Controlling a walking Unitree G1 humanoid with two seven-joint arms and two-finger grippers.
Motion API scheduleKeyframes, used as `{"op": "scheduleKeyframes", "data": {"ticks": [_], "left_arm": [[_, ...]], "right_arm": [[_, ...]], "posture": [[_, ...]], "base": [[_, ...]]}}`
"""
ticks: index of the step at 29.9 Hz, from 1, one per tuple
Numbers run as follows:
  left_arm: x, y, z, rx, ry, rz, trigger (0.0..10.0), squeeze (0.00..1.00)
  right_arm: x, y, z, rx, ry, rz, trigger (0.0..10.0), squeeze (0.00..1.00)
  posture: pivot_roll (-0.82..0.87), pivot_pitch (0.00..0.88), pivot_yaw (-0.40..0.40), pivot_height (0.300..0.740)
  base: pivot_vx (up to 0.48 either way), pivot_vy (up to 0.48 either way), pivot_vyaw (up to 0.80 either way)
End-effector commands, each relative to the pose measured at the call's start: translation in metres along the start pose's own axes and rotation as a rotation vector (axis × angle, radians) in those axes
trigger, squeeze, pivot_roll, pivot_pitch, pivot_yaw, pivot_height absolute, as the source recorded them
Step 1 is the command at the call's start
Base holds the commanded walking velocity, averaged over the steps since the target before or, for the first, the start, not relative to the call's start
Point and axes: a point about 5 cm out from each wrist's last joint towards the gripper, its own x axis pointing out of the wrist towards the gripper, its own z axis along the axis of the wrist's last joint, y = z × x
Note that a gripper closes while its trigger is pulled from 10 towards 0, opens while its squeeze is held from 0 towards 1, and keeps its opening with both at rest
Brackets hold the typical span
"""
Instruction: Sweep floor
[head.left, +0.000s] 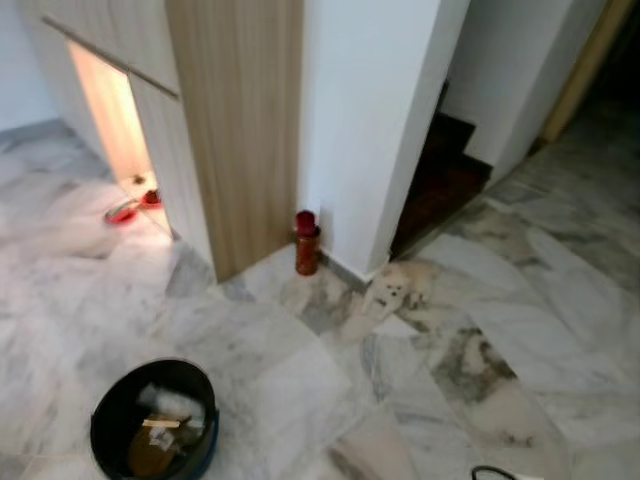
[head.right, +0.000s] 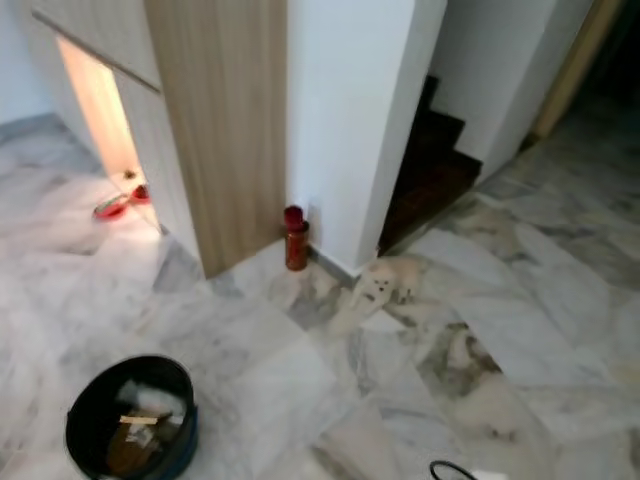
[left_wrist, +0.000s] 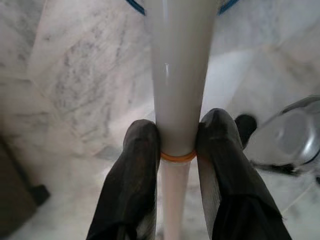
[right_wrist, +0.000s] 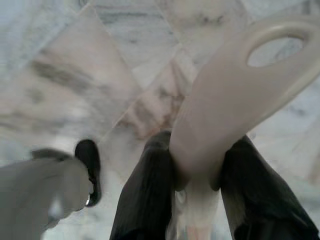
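My left gripper (left_wrist: 177, 137) is shut on a white pole (left_wrist: 180, 70), just above an orange ring on it. My right gripper (right_wrist: 197, 160) is shut on a cream handle (right_wrist: 235, 90) that ends in an oval hanging hole. Both are held over the marble floor (head.left: 500, 300). A small white fluffy lump (head.left: 393, 290) lies on the floor near the foot of the white wall. At the lower left stands a black bin (head.left: 154, 420) with white and brown scraps inside.
A red bottle (head.left: 306, 243) stands at the corner between the wooden cabinet (head.left: 235, 120) and the white wall (head.left: 365, 120). Red items (head.left: 125, 210) lie by the lit cabinet gap. Dark steps (head.left: 440, 180) lead off behind the wall.
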Motion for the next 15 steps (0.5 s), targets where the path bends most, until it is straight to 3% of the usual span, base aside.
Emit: {"op": "scheduleKeyframes", "data": {"ticks": [1,15], "left_arm": [[0.0008,-0.008,-0.0006,0.031,0.007,-0.034,10.0,0.0],[0.0007,-0.004,0.0014,0.057,0.001,-0.035,10.0,0.0]], "right_arm": [[-0.0002,-0.0092,-0.003,0.036,0.012,-0.028,10.0,0.0],[-0.0004,-0.0056,-0.004,0.053,0.014,-0.027,10.0,0.0]], "posture": [[0.04,0.0,-0.017,0.74],[0.04,0.0,0.002,0.74]], "base": [[0.0,0.0,-0.8],[0.0,0.0,-0.79]]}}
